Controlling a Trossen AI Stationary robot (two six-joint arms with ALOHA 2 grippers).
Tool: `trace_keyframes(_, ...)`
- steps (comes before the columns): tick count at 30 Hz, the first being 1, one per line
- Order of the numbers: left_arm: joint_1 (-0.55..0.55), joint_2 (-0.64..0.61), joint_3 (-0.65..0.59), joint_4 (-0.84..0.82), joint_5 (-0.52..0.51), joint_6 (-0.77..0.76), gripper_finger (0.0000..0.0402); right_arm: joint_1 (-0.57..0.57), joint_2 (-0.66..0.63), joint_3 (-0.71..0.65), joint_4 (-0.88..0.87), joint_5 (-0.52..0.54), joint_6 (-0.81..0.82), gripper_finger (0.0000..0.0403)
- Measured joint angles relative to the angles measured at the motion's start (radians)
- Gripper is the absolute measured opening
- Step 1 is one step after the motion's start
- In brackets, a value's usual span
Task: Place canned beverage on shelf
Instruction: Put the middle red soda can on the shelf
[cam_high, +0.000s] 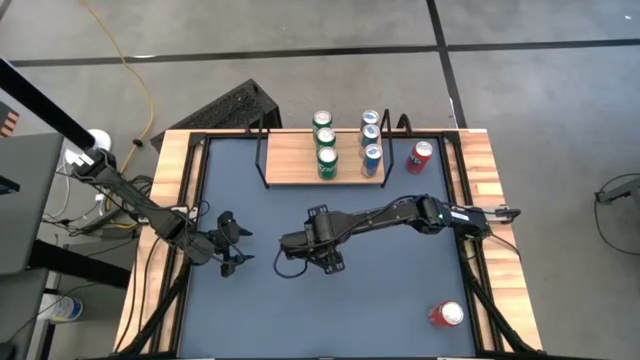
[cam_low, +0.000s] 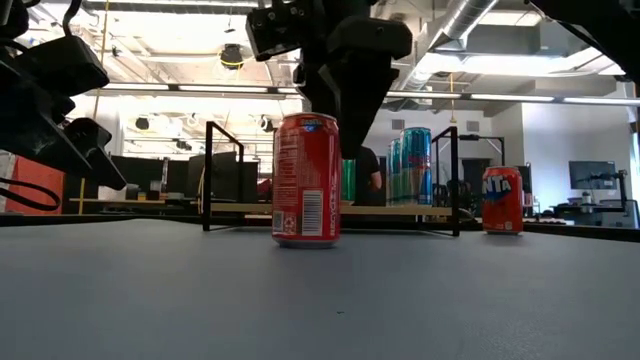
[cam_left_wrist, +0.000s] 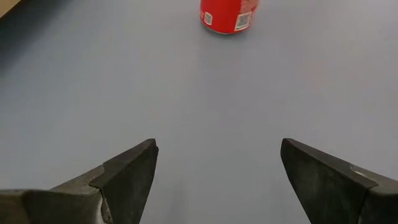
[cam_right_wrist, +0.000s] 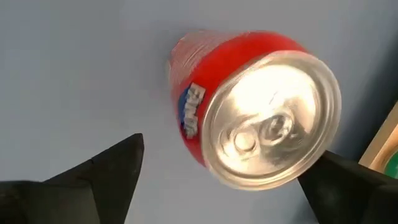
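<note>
Can (cam_low: 306, 180) upright beneath open right fingers (cam_right_wrist: 112, 171)

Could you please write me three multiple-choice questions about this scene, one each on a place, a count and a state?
1. Where does the red can beneath the right gripper stand?
A. on the shelf
B. on the tabletop
C. on the floor
2. How many cans are on the shelf?
A. three
B. six
C. eight
3. How is the left gripper?
A. open, empty
B. shut on a can
C. shut on the shelf frame

1 B: the red can stands on the tabletop, with the right gripper above it.
2 B: the shelf holds three green cans and three blue cans.
3 A: the left gripper has its fingers apart with nothing between them.
</note>
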Motion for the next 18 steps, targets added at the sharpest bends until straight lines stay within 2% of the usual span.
trace_keyframes(6, 0.0, 0.0, 0.0, 0.0, 0.001, 0.0, 0.033, -0.003, 0.0, 0.004, -0.043, 0.011, -0.007, 0.0361)
trace_keyframes(13, 0.0, 0.0, 0.0, 0.004, 0.002, 0.0, 0.033, -0.005, -0.038, 0.001, -0.042, 0.029, 0.044, 0.0357)
trace_keyframes(18, 0.0, 0.0, 0.0, 0.039, 0.002, -0.009, 0.033, -0.012, -0.087, 0.0, -0.043, 0.013, 0.148, 0.0356)
